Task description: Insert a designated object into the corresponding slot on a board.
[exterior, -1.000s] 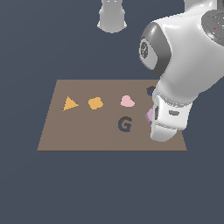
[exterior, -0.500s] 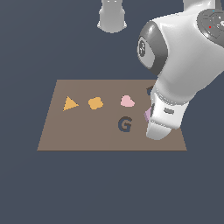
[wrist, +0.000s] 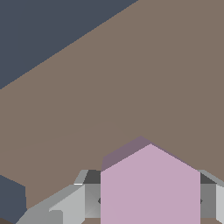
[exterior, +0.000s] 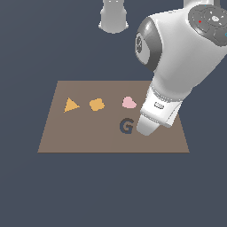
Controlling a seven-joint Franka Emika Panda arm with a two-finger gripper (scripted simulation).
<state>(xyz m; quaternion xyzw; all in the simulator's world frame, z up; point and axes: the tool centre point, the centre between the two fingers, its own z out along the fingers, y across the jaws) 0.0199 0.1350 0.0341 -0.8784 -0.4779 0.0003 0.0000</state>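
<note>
The wrist view shows the designated object (wrist: 150, 188), a lavender hexagonal block, sitting between my grey fingers (wrist: 65, 205), which press on its two sides just above the brown board (wrist: 131, 78). My gripper (wrist: 150, 203) is shut on it. In the exterior view the white hand (exterior: 148, 122) hangs low over the board (exterior: 88, 137), just to the exterior view's right of the dark G-shaped mark (exterior: 127, 126), and covers the block. The slot is hidden behind the arm.
On the board lie an orange triangle (exterior: 70, 105), an orange rounded piece (exterior: 97, 104) and a pink blob piece (exterior: 129, 103). A dark patch (wrist: 11, 197) shows at the wrist view's edge; what it is cannot be told. The arm's base (exterior: 114, 17) stands beyond the board.
The hand has moved toward the exterior view's left, closer to the G mark. The sliver of lavender block and the dark hole seen beside the arm earlier are now covered.
</note>
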